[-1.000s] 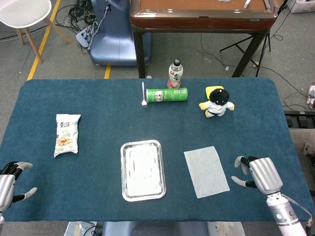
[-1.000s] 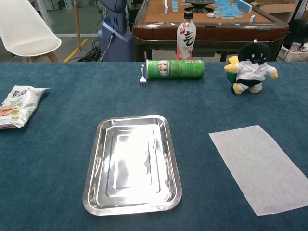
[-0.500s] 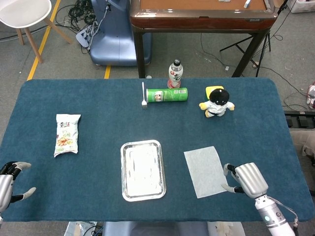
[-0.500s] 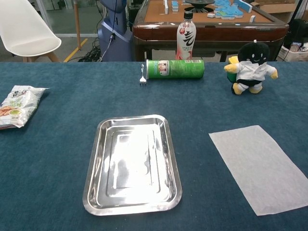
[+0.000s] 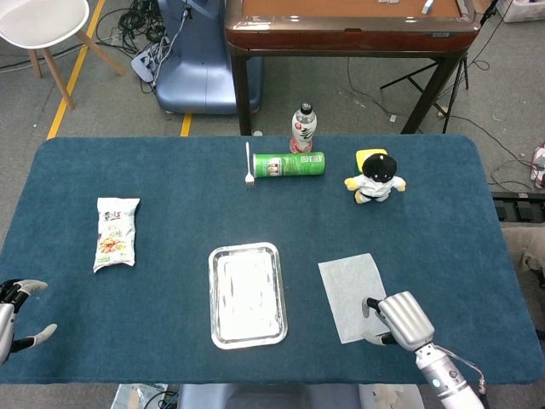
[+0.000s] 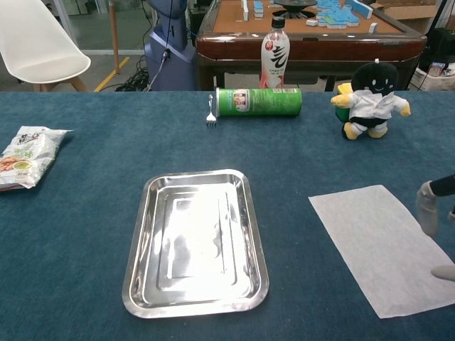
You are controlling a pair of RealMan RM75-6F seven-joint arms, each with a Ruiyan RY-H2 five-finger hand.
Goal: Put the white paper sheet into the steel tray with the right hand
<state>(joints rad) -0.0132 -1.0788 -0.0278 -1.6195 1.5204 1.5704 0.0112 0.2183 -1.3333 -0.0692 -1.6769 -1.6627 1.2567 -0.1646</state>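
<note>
Right hand (image 5: 398,318) sits over the near right corner of the white paper sheet (image 5: 351,293), fingers spread, holding nothing. Sheet lies flat on the table, right of the steel tray (image 5: 247,295), not touching it. Left hand (image 5: 12,312) at the near left edge, fingers apart, empty.

Bright, even indoor light; sharp frames; glare on steel tray (image 6: 195,241).
</note>
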